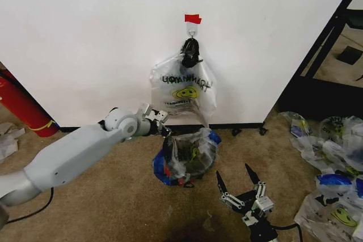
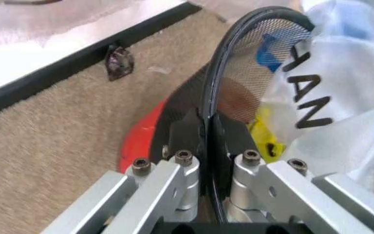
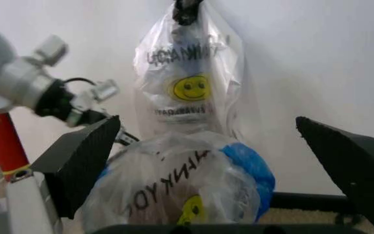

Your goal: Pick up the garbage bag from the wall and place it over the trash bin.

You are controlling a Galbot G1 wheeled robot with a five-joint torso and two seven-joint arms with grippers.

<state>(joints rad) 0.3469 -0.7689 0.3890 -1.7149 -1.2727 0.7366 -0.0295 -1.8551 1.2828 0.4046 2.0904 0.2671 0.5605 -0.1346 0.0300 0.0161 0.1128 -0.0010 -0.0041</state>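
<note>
Left tool clamped on trash bin rim, garbage bag hanging above.

Pretty even indoor light, nothing harsh. The wall is bright, nearly washed out up top. Soft shadow sits behind the hanging bag, darker patch on the carpet at the bottom edge. Left wrist view is soft up close; right wrist view is hazy, its near black fingers blurred.

Tan carpet meets a black baseboard, with a black metal rack standing right.
</note>
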